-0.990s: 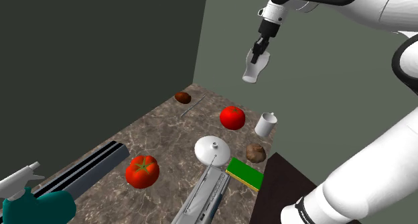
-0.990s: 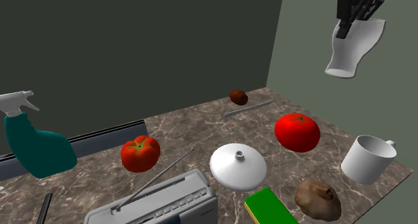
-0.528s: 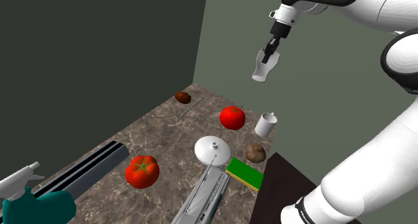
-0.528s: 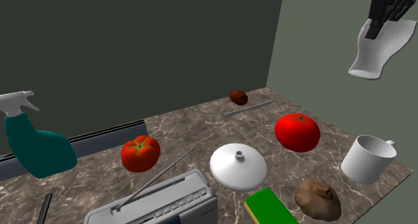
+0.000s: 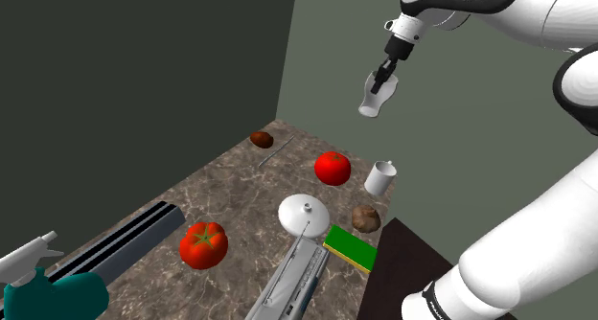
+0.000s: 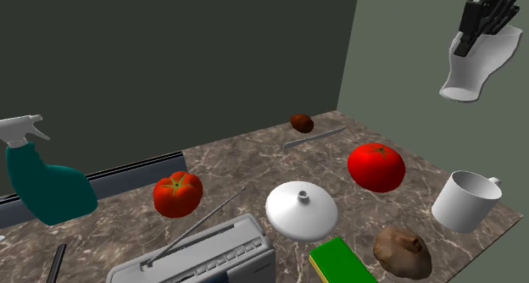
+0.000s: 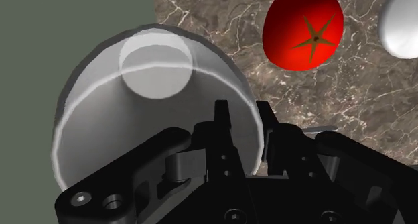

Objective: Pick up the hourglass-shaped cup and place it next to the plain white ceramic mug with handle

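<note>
Cup [image 5: 373, 96], white and waisted, is hanging high in the air, well above the marbled counter [image 5: 230, 189]. Your gripper [image 5: 383, 78] is clamping its rim, one finger reaching inside the mouth and the other pressing on the outer wall. The cup is tilting a little in the grip, its base pointing down toward the counter. The mug [image 5: 379, 178] is standing far below, near the counter's edge, with a red tomato [image 5: 333, 168] just beside it and a brown lump [image 5: 365, 217] lying near its other side. You are carrying the cup across, I judge, with the lowering not yet begun. Aim for bare counter close to the mug but not touching it, steering clear of the tomato and the edge. Because you are gripping only the thin rim, come down slowly and level the base before it lands, or the cup is likely to tip as you let go.
</note>
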